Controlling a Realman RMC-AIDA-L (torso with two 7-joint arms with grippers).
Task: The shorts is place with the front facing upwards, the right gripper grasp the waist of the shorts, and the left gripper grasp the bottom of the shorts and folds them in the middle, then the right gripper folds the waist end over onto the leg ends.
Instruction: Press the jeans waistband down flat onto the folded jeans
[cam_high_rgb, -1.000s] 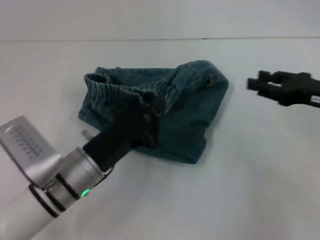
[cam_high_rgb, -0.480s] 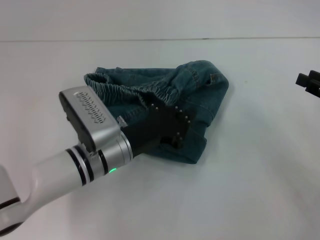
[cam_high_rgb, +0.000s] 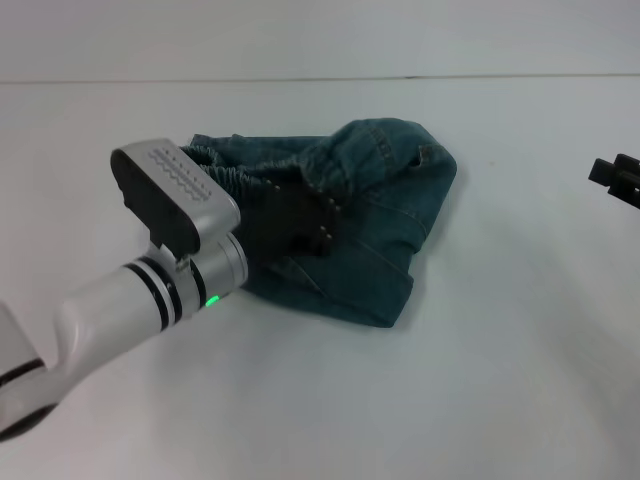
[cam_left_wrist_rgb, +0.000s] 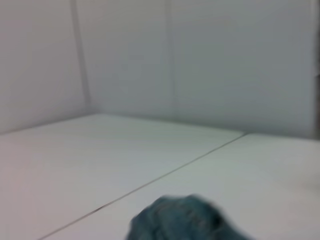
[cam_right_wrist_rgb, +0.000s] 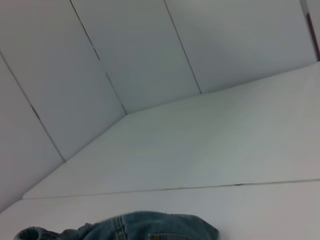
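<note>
The denim shorts (cam_high_rgb: 345, 225) lie bunched at centre frame on the white surface (cam_high_rgb: 480, 400), already doubled, the ruffled waist (cam_high_rgb: 225, 170) toward upper left and a rounded fold at upper right. The left hand (cam_high_rgb: 318, 212) reaches in from lower left over the cloth, probably to press or release the fold; whether its fingers are apart I cannot tell. The right hand (cam_high_rgb: 618, 178) sits at the right edge, state unclear.

Plain white tabletop (cam_high_rgb: 480, 400), thin dark seam along its far edge; pale panelled wall (cam_right_wrist_rgb: 150, 50) behind, dark vertical joints, even light.
</note>
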